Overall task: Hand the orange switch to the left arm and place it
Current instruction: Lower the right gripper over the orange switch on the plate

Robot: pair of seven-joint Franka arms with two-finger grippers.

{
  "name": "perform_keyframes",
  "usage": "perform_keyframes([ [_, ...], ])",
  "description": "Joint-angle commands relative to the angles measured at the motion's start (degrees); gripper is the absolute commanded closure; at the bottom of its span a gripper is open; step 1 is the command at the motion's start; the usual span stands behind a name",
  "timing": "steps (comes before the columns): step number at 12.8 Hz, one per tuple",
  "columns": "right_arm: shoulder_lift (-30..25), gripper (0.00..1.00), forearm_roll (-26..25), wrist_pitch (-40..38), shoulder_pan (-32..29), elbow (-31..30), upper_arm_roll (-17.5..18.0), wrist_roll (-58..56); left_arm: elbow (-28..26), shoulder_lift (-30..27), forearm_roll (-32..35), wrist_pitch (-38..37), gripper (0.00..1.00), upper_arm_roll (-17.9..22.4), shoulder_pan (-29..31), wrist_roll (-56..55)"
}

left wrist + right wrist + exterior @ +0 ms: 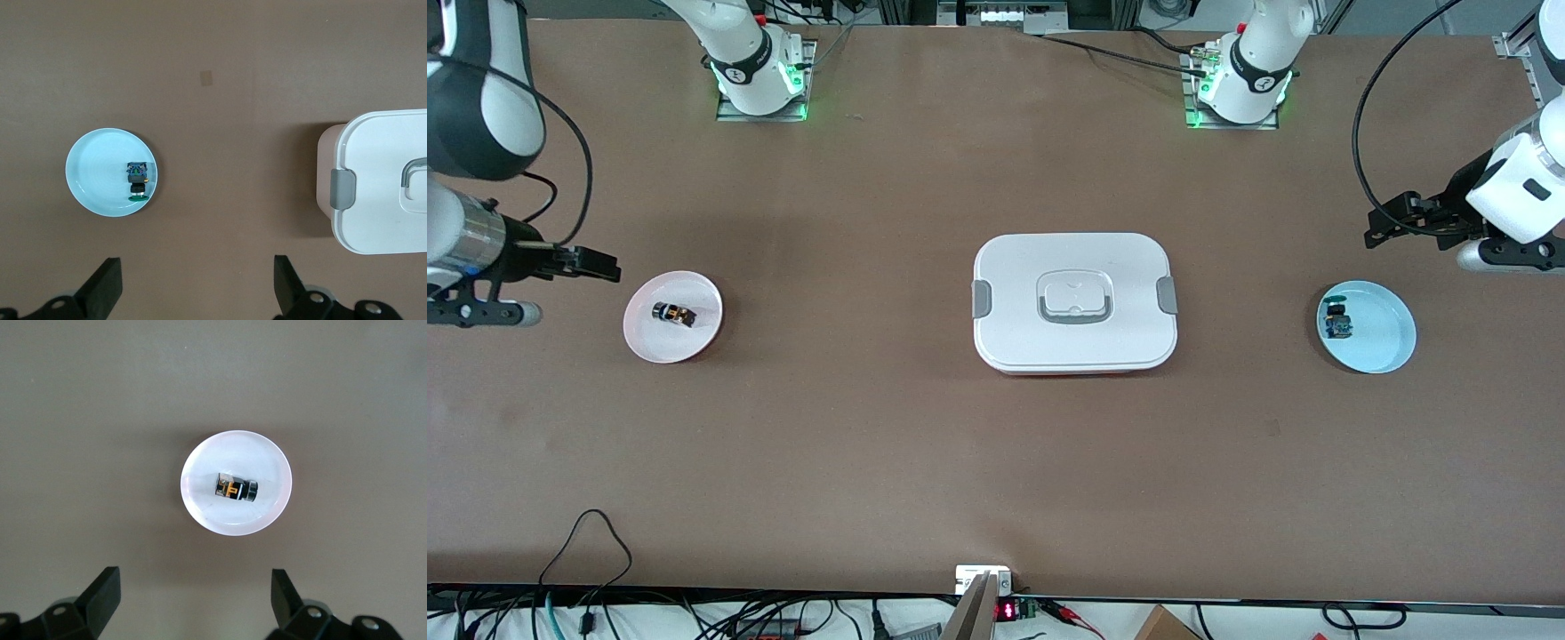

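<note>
The orange switch (674, 313) lies on its side in a pale pink plate (649, 342) toward the right arm's end of the table. In the right wrist view the switch (235, 488) shows its orange face, in the plate (203, 510). My right gripper (607, 266) is open and empty, up in the air over the table just outside that plate's rim; it also shows in the right wrist view (195, 595). My left gripper (1375, 235) is open and empty over the table beside a light blue plate (1387, 342); it also shows in the left wrist view (198, 280).
The white box (1074, 302) with grey clips sits in the middle of the table, between the two plates; its end shows in the left wrist view (380, 200). A small blue component with a green cap (1337, 322) lies in the blue plate (93, 180).
</note>
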Motion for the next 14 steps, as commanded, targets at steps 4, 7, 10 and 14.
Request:
perform_keyframes([
  [4, 4.9, 0.00, -3.4, 5.7, -1.4, -2.7, -0.1, 0.7, 1.7, 0.8, 0.6, -1.3, 0.00, -0.2, 0.2, 0.2],
  [7, 7.8, 0.00, -3.1, 9.2, -2.4, -4.8, -0.1, 0.6, 1.7, 0.8, 0.6, -1.3, 0.00, -0.2, 0.2, 0.2],
  [10, 8.8, 0.00, -2.8, 15.0, -3.4, -8.9, -0.1, 0.8, 1.7, 0.8, 0.6, -1.3, 0.00, -0.2, 0.2, 0.2],
  [14, 11.2, 0.00, -2.8, 24.9, -3.5, -13.8, -0.1, 0.9, 1.8, 0.8, 0.5, -1.3, 0.00, -0.2, 0.2, 0.2],
])
